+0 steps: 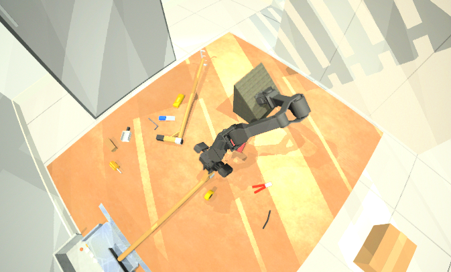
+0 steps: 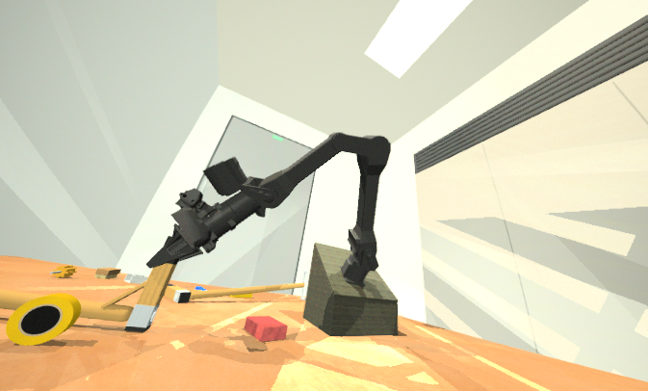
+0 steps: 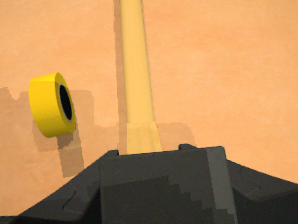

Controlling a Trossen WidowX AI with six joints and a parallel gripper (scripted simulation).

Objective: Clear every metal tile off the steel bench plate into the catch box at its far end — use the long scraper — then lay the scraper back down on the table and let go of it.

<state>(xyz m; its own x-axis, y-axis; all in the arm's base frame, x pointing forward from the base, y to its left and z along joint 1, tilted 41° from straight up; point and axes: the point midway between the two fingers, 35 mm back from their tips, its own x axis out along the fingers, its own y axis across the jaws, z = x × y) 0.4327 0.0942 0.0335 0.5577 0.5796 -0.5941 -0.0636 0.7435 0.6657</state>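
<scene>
Scraper gripped, blade down over plate

Top view, L to R: catch box [image 1: 61,246] at the far L, w/ a few small orange and white bits [image 1: 81,249] in it or by its plate-side edge, can't tell which for all. Next to it, the steel bench plate [image 1: 100,234], w/ the scraper's dark blade [image 1: 116,258] over it. The long scraper [image 1: 172,211] [image 2: 98,310] [image 3: 136,65] runs from there up to me; my claw [image 1: 208,171] [image 2: 162,264] [image 3: 149,156] is closed on its raised wooden grip. A 2nd long-handled tool [image 1: 189,101] lies on the surface [image 1: 173,243] [image 2: 210,369] [image 3: 225,75], behind my grip. Yellow tape roll [image 1: 208,195] [image 2: 70,310] [image 3: 44,107] sits just beside the scraper. Then a red block [image 1: 241,147] [image 2: 266,327], red-handled pliers [image 1: 259,185] and a thin black rod [image 1: 267,219]. Ext. view: green mark [image 2: 277,138] on the door, too small to read.
</scene>
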